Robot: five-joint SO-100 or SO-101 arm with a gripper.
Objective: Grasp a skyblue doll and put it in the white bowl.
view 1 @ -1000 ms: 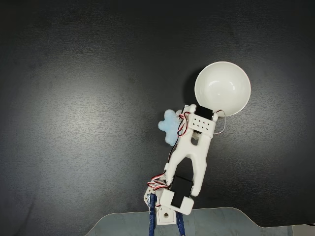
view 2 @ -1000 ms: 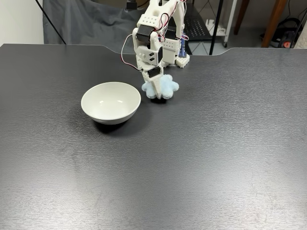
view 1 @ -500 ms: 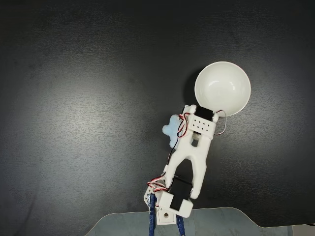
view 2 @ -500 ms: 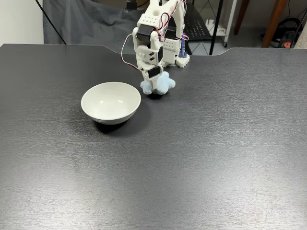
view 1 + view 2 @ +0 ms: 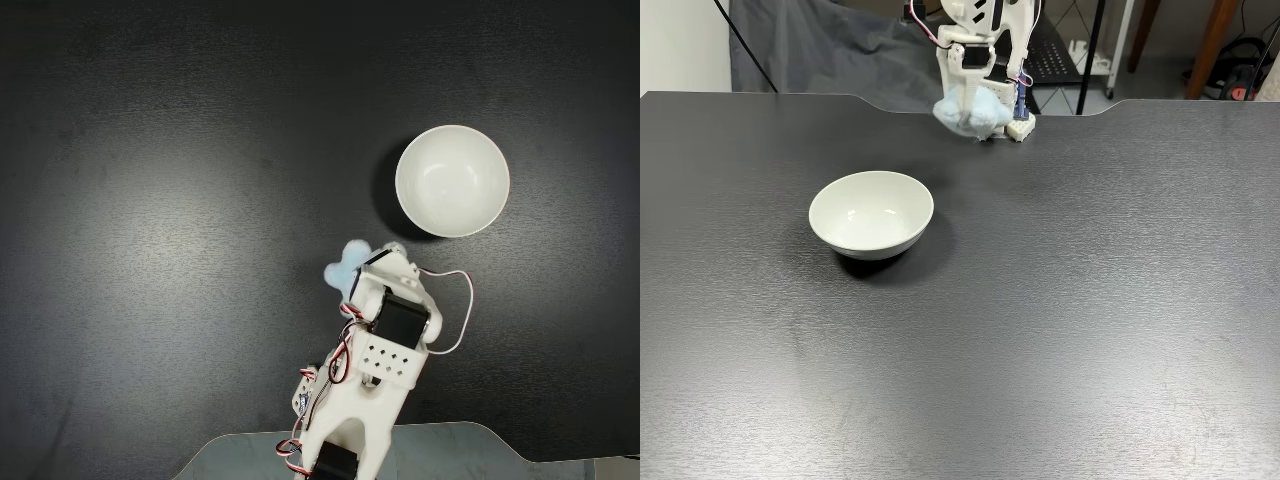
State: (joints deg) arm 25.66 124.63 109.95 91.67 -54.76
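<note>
Black table (image 5: pixel 1090 300), fingers (image 5: pixel 962 100) clamping skyblue doll (image 5: pixel 966 108) (aloft), white bowl (image 5: pixel 871 213) apart

A lab or office workroom; a wide black desk (image 5: pixel 1090 300) carries a small white hobby robot arm (image 5: pixel 985 40) with bare wires at 12 o'clock; behind it hang a grey cloth (image 5: pixel 830 50), stand legs (image 5: pixel 1095 50) and floor cables (image 5: pixel 1245 55).

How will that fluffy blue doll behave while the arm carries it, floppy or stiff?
Probably soft and squashy: the skyblue doll bulges around the end effector pinching it. Likely light, since it hangs lifted above the table without sagging much. Its fuzzy surface should resist slipping.
</note>
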